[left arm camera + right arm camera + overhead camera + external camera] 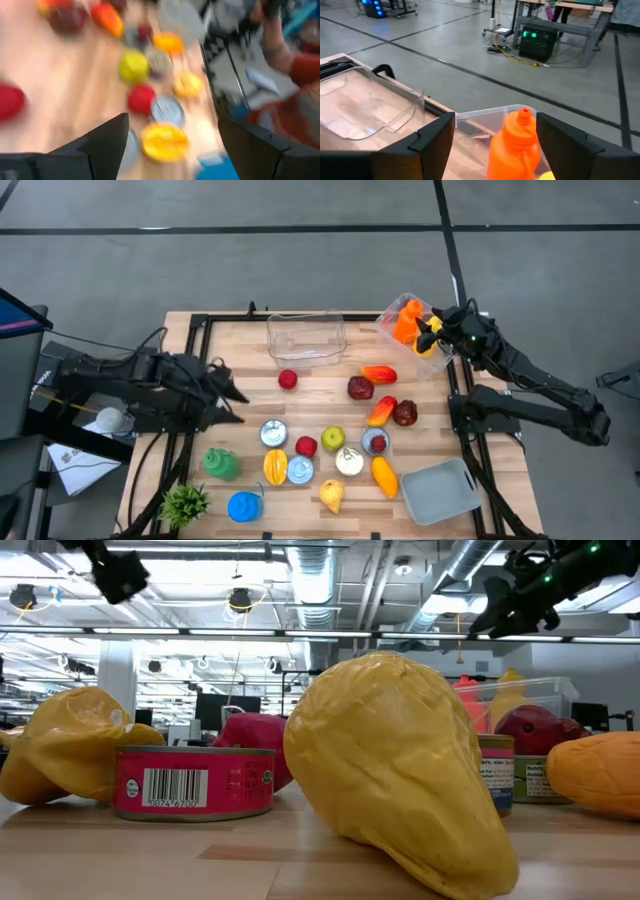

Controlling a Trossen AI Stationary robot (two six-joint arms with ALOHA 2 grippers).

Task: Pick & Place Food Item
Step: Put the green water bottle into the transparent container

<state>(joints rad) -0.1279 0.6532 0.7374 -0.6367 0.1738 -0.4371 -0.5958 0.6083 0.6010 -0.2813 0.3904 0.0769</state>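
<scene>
Toy foods and cans lie spread over the wooden table (250,350): a red ball-shaped fruit (288,379), a green apple (333,439), a yellow pear-shaped piece (331,495) (400,770) and others. A clear bin (388,332) at the far right corner holds an orange bottle-shaped item (515,145) (406,320). My right gripper (432,332) (495,116) hovers open above that bin, its fingers to either side of the orange item without touching it. My left gripper (238,405) (172,120) is open over the table's left part, pointing toward the foods.
A second clear bin (306,338) (365,107) stands at the far edge's middle. A grey-blue tray (440,491) sits at the near right corner. A green bottle (221,463), a blue can (243,506) and a small plant (185,502) are near left. A person's arm (285,50) shows beyond the table.
</scene>
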